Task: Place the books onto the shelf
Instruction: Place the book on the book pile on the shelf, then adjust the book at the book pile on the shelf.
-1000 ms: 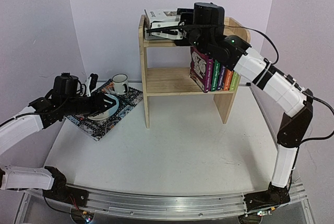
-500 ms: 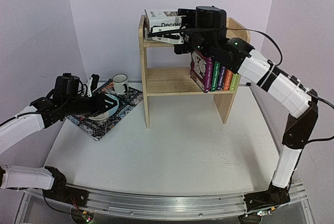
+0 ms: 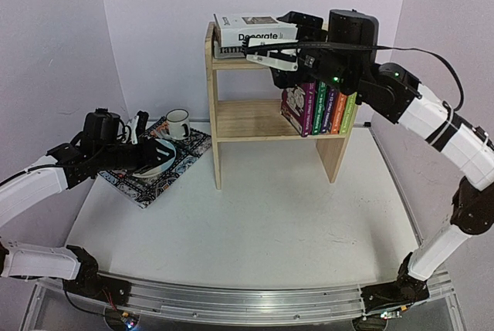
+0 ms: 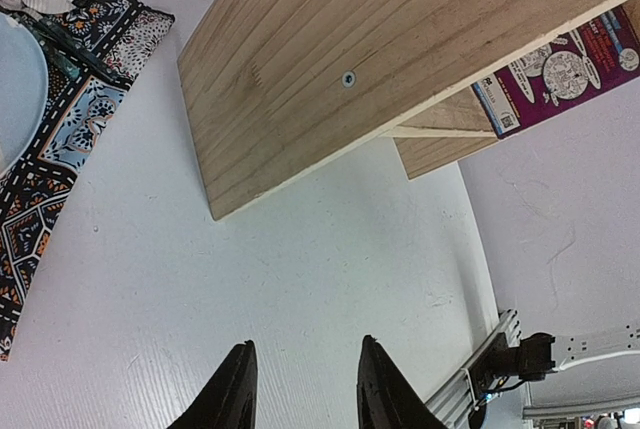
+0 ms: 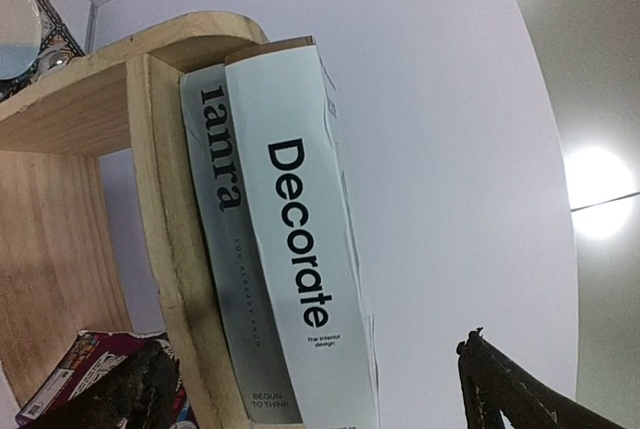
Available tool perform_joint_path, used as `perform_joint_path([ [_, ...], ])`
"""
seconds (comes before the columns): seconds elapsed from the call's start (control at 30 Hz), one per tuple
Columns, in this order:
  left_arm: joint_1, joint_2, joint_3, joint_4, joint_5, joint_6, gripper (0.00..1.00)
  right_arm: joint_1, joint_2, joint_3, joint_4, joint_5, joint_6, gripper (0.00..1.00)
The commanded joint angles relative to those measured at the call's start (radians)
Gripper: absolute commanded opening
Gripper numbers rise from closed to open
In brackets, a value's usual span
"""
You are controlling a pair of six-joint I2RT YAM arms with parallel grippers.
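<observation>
White table (image 3: 255, 223), shelf (image 3: 214, 138) on it. Decorate book (image 3: 255, 32) lay flat atop grey book (image 3: 228, 52) on the top tier, paperbacks (image 3: 324, 111) below. Right gripper (image 3: 266, 53) was wide open and empty, just beside the stack; a snag pulling away could drag books off. Left gripper (image 4: 307, 344) was partly open, empty.

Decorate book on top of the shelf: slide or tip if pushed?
Probably slides, not tips: the Decorate book lies flat on the ianra book. Looks thick, so likely stiff and heavy.

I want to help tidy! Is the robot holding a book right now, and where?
Nothing is held: the right gripper and left gripper are both open, empty.
</observation>
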Motion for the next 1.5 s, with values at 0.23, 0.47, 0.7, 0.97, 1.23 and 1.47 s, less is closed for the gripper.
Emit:
perform_joint_path([
  [0.23,0.002,-0.03,-0.015,0.044,0.007,-0.014,0.36,0.01,-0.24,-0.168,0.066,-0.151,0.462,0.98],
  [0.47,0.002,-0.037,-0.023,0.049,0.009,-0.018,0.36,0.01,-0.258,-0.155,0.022,-0.107,0.76,0.98],
  [0.7,0.002,-0.052,-0.036,0.05,0.015,-0.019,0.36,0.01,-0.233,-0.126,-0.006,0.014,0.937,0.98],
  [0.97,0.002,-0.065,-0.047,0.055,0.018,-0.023,0.36,0.01,-0.208,-0.035,-0.05,0.131,1.103,0.98],
  [1.23,0.002,-0.042,-0.059,0.064,0.02,-0.02,0.36,0.01,-0.079,0.117,-0.148,0.22,1.082,0.98],
  [1.47,0.002,-0.056,-0.072,0.067,0.016,-0.023,0.36,0.002,-0.022,0.171,-0.18,0.232,1.098,0.98],
])
